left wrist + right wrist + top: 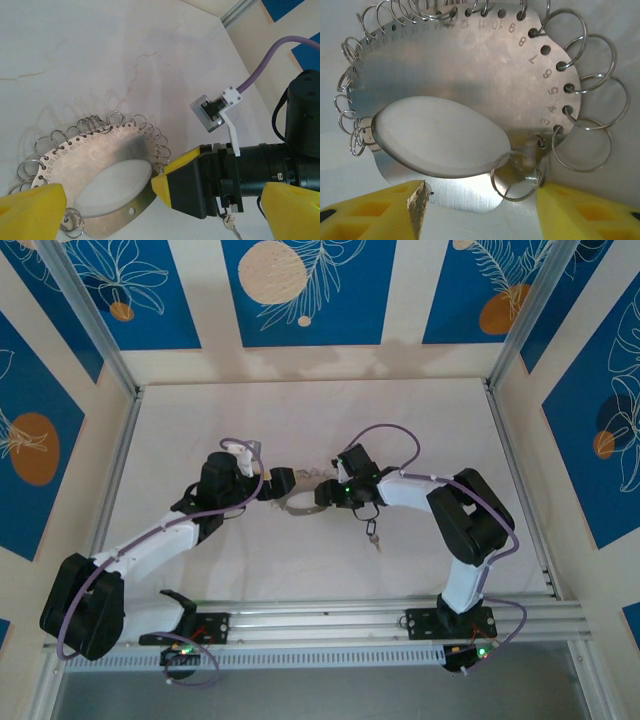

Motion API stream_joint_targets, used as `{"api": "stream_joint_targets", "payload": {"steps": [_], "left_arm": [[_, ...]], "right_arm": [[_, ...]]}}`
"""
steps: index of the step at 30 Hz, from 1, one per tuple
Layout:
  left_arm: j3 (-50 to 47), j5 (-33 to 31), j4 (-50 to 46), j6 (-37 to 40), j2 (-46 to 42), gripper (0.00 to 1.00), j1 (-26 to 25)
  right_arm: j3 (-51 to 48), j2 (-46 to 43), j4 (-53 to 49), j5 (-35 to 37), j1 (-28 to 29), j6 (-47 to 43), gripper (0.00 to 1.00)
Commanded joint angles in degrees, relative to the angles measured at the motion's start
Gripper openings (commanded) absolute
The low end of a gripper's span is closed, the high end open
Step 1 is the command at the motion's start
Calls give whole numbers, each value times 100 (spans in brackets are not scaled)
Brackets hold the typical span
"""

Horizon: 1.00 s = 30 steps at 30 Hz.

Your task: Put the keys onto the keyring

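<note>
Left hand (281, 481) and right hand (321, 492), the first spread open, the second partly open, flank the keyring (470, 65) mid-table, arms bent inward.

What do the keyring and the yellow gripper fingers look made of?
Keyring: brushed, shiny metal, likely steel, with stamped numbers and wire rings. Fingers: matte yellow plastic, seemingly printed, judging by the ribbed hollows.

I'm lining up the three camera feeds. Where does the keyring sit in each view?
Top external: the keyring is near the centre of the picture.
Left wrist: lower left, its small rings fanning along the upper edge.
Right wrist: across the upper and middle frame.
Shared landmark: its oval cut-out, clear in both wrist views; too small to tell from above.
</note>
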Motion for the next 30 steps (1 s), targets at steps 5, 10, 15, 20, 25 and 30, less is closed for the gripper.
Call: {"api": "stream_joint_targets", "payload": {"steps": [5, 10, 15, 20, 25, 30], "left_arm": [[-87, 147, 203, -31, -63, 100, 30], [-94, 156, 244, -33, -48, 100, 18], [-110, 190, 324, -66, -12, 99, 17], [-130, 228, 413, -117, 37, 100, 20], [-157, 259, 484, -145, 71, 100, 15], [-165, 271, 516, -147, 85, 100, 15]], "right_arm": [[248, 151, -195, 121, -70, -237, 60], [311, 196, -317, 292, -65, -445, 59], [406, 225, -490, 564, -14, -765, 52], [539, 281, -640, 892, 104, -1086, 45], [704, 367, -789, 1220, 276, -1365, 43], [880, 477, -922, 1595, 479, -1659, 43]]}}
